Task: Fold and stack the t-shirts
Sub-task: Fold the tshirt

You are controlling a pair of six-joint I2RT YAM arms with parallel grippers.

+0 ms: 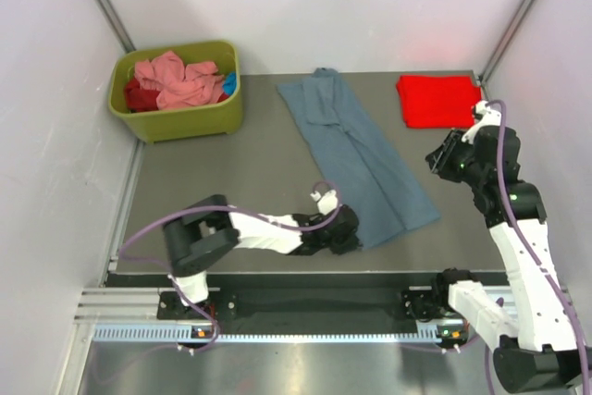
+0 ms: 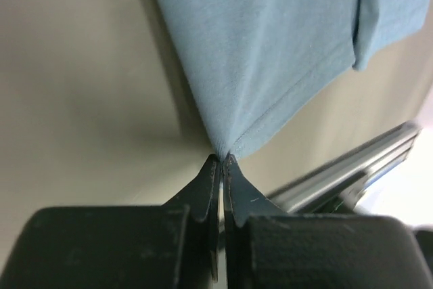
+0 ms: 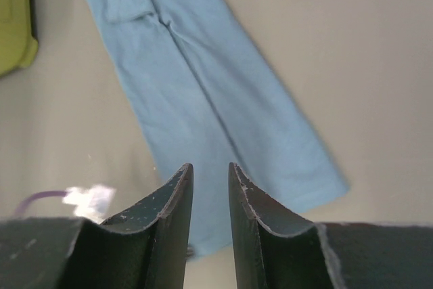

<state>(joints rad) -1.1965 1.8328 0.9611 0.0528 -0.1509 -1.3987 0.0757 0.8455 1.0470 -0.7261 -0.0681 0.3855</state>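
The left tool is pressed together on a hem corner of the blue-grey t-shirt. The cloth gathers into a point right at the fingertips and fans out ahead of them. From this tool the shirt runs away as a long, narrow folded strip on the table, reaching towards the far edge. A folded-over flap shows ahead and to the tool's right. Off to its right a metal rail runs along the table's near edge.

The right tool hovers above the table, its jaws a little apart with nothing between them. The same blue-grey strip lies below and ahead of it. Beyond this tool and slightly to its right, a folded red t-shirt lies flat at the far corner.

Far ahead and to the left of the left tool stands an olive-green bin. It holds a crumpled salmon pink t-shirt and a dark red t-shirt.
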